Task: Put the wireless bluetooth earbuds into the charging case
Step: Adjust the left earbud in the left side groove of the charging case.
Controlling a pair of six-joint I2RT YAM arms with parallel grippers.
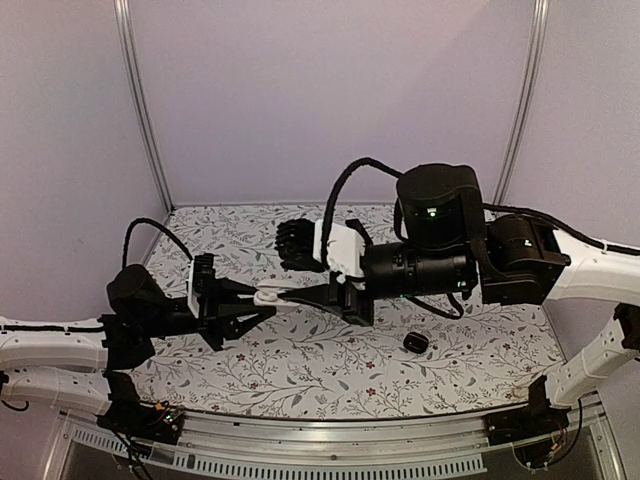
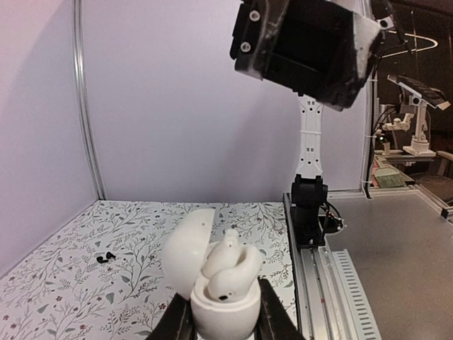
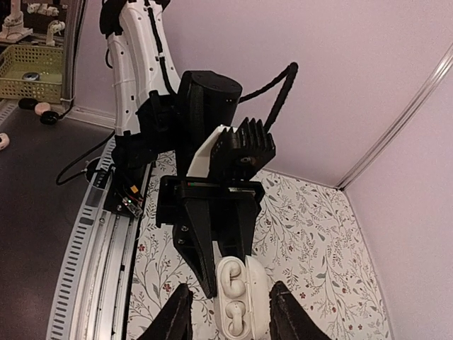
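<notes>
Left gripper (image 2: 224, 326) is clamping the base of the white case (image 2: 190, 253) and holding it up off the table (image 1: 300, 370), lid swung open. Right gripper (image 1: 305, 296) is hanging at the case with its jaws parted to either side, not gripping anything. Black case (image 1: 416, 343) is lying on the table well apart from both; can't tell if it's open. Two white buds (image 3: 231, 283) are sitting in the white case's wells, one looking slightly proud in the left wrist view. Dark earbuds (image 2: 106, 258) are lying loose on the table, far from either case. Judging: white set is nearly done, needing a press and the lid closing; dark earbuds are not inserted yet.
</notes>
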